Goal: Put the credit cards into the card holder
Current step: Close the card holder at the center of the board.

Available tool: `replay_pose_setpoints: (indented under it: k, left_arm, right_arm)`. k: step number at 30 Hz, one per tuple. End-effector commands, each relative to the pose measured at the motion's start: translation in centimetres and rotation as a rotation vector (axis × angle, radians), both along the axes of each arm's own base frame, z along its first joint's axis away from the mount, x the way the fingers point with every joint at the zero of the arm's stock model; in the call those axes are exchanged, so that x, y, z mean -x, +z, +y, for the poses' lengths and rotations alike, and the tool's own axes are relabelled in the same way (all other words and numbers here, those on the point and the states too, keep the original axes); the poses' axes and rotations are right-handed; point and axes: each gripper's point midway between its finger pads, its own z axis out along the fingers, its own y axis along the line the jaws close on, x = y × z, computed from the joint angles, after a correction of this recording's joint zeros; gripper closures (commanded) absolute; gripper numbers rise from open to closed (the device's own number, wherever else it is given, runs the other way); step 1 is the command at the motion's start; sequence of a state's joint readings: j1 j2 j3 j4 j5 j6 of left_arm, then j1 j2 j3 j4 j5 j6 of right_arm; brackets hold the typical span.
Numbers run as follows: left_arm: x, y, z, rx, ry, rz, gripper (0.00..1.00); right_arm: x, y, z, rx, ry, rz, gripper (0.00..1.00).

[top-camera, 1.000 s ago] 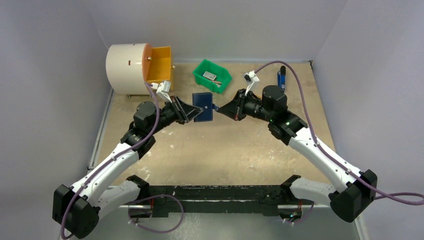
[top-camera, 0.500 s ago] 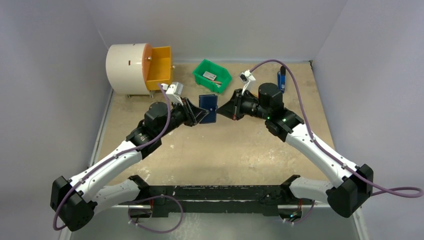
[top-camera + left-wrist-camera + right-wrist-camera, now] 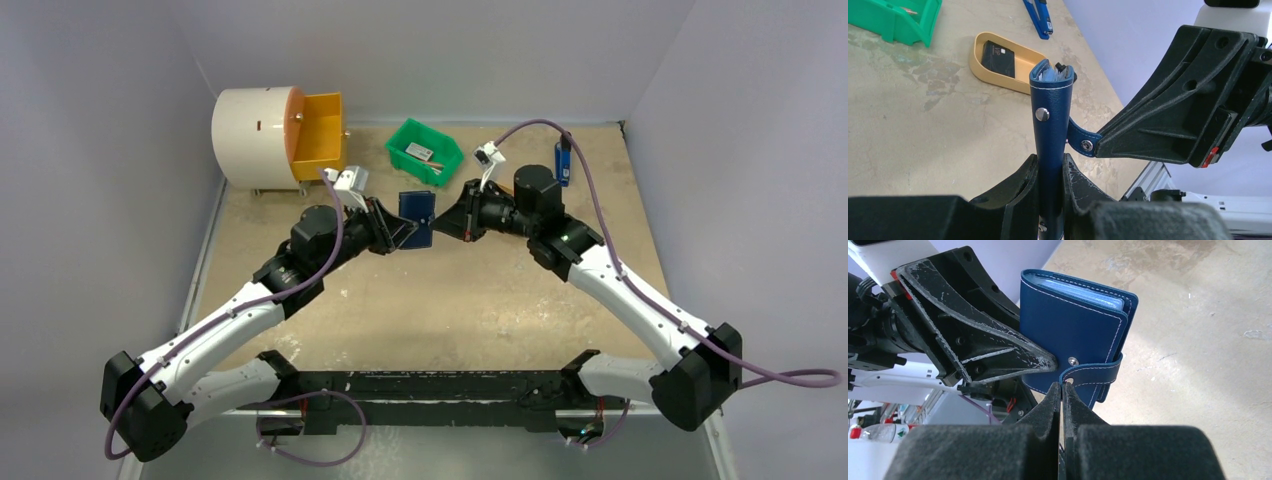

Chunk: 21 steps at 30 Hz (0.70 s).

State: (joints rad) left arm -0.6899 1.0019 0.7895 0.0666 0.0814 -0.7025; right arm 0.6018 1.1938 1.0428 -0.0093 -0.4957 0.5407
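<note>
Two-arm hold, raised at 12 o'clock of table centre: clamped navy-blue stitched folding card holder (image 3: 1048,115) upright in left gripper (image 3: 1050,164); nipped its unsnapped tab (image 3: 1078,138) in fully closed right gripper (image 3: 1062,388). Judged closing stage; tab being folded towards its snap.

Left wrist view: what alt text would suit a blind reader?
The left pincer clamps an upright navy card holder while the right pincer pinches its snap tab. Behind lies a tan tray holding a flat black piece.

Enclosure: plain pale grey-lilac walls (image 3: 430,50) on three sides. Desk (image 3: 450,300): mottled, scuffed beige top; metal rail (image 3: 200,270) along left edge. Lighting: even, soft, diffuse.
</note>
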Motion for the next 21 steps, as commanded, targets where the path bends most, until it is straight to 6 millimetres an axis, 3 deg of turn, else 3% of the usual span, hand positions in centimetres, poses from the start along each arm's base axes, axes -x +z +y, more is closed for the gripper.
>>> replay_pose_setpoints:
  k: [1, 21]
  left_arm:
    - [-0.1, 3.5, 0.1, 0.036, 0.002, -0.094, 1.00]
    - [0.6, 3.4, -0.3, 0.026, -0.034, -0.101, 1.00]
  right_arm:
    - [0.5, 1.6, 1.0, -0.046, 0.075, -0.049, 1.00]
    - [-0.5, 1.1, 1.6, -0.051, 0.053, -0.019, 1.00]
